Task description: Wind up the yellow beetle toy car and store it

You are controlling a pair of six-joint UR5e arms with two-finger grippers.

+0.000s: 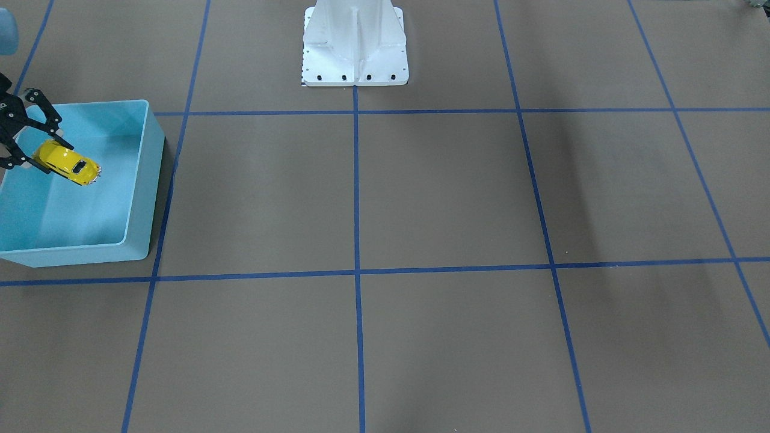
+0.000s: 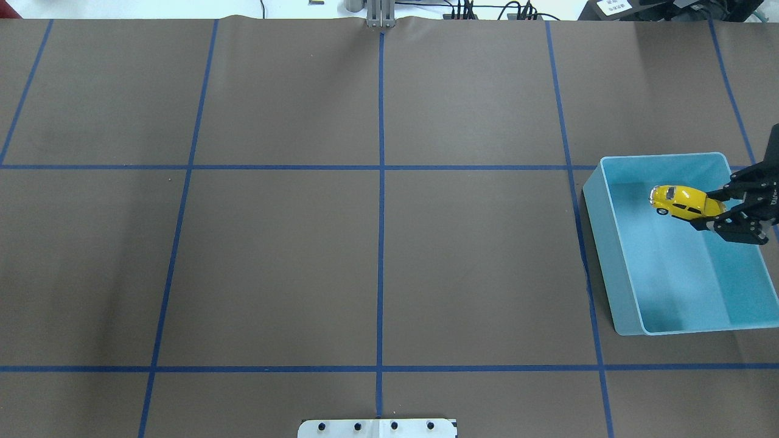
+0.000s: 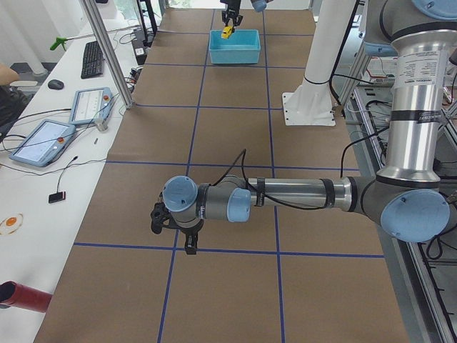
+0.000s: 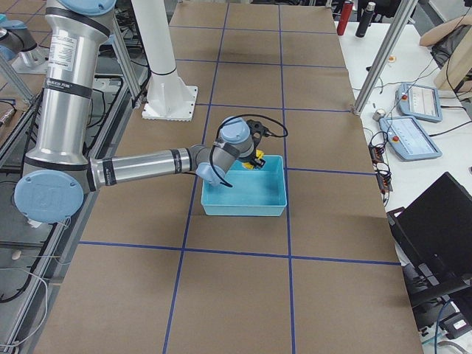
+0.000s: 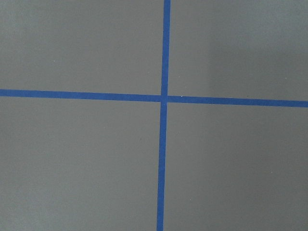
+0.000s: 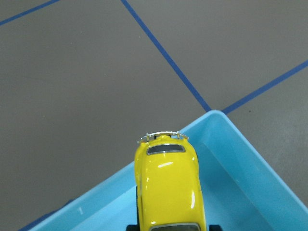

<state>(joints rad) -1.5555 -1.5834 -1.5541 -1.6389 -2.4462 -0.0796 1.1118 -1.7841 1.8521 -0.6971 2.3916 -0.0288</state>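
Observation:
The yellow beetle toy car (image 1: 67, 163) hangs in the air over the light blue bin (image 1: 148, 156), held by its front end, tail pointing outward. My right gripper (image 1: 47, 155) is shut on it. In the overhead view the car (image 2: 683, 201) is above the bin's (image 2: 602, 255) far part, with the right gripper (image 2: 709, 210) beside it. The right wrist view shows the car's roof (image 6: 168, 192) above the bin's corner (image 6: 226, 122). My left gripper (image 3: 171, 230) shows only in the exterior left view, low over the table; I cannot tell whether it is open or shut.
The brown table is marked by a blue tape grid (image 2: 381, 243). The white robot base (image 1: 355, 54) stands at the middle of the robot's side. The left wrist view shows only a tape crossing (image 5: 164, 98). Operator desks with pendants (image 3: 46, 139) line the far side.

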